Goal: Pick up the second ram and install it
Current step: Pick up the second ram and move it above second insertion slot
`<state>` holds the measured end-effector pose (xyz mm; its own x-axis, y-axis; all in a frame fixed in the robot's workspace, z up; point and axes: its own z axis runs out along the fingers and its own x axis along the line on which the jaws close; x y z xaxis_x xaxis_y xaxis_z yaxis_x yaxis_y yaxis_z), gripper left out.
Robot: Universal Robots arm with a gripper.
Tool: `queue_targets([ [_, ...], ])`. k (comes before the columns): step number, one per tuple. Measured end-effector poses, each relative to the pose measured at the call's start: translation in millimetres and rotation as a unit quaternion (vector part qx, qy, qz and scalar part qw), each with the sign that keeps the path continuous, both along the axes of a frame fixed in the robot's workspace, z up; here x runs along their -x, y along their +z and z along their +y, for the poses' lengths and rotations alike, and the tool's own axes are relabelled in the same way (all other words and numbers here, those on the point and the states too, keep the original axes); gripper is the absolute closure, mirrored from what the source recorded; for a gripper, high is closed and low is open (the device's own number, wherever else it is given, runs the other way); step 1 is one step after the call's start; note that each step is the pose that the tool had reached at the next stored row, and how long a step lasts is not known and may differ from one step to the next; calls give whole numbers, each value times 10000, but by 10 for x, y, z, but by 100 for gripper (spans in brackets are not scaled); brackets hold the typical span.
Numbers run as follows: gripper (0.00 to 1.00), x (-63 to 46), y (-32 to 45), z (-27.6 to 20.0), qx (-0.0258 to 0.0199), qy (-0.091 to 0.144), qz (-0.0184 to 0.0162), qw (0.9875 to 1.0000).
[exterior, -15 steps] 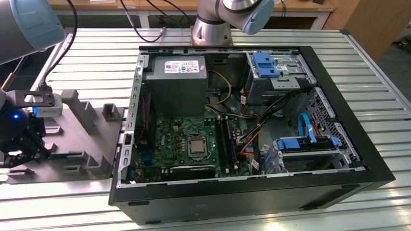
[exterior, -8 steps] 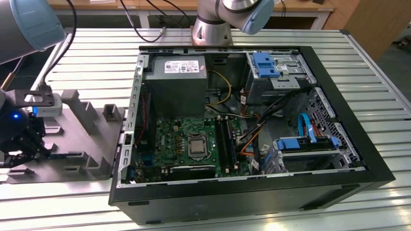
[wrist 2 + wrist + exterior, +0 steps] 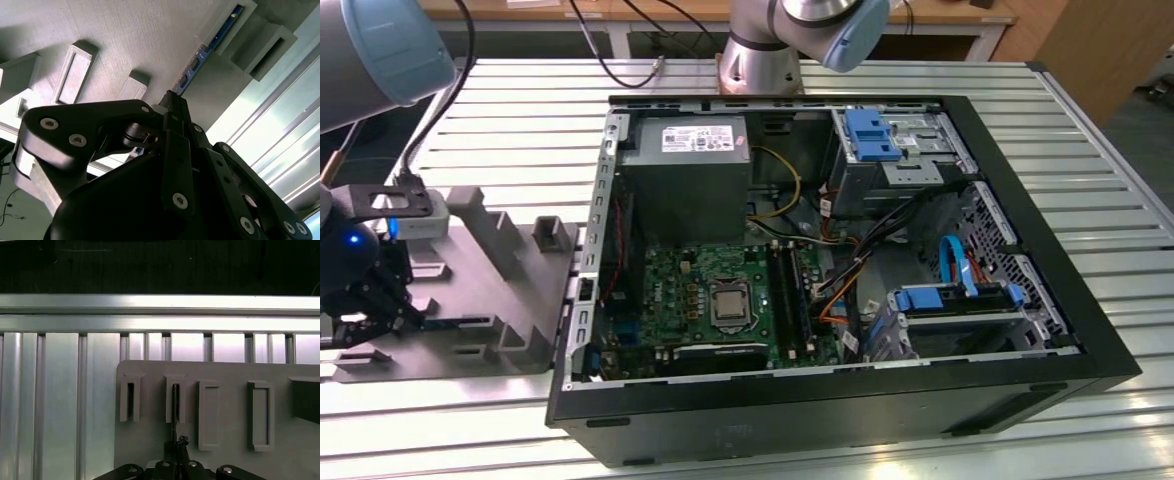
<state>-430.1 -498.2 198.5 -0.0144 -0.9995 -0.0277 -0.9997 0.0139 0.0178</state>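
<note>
A: Claw (image 3: 176, 444) nearest, fingers almost together, pinching the near end of the second ram (image 3: 175, 405), which stands edge-on in a slot of the grey holder (image 3: 230, 440).
B: Risk?
A: I judge a skewed pull could bind the stick in that slot, or so thin a grip could let it pivot.
B: And the views?
A: The second wrist view gives its blue edge; the first wrist view a dark line. The exterior view sets the holder at the exterior view's left, well apart from the motherboard (image 3: 707, 290) in the open case (image 3: 854, 425)
</note>
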Motion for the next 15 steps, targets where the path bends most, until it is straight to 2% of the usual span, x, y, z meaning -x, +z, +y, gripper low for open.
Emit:
queue_targets([
  [6,88,0,36,0,1,6,1,10000],
  [15,88,0,41,0,1,-6,-1,10000],
])
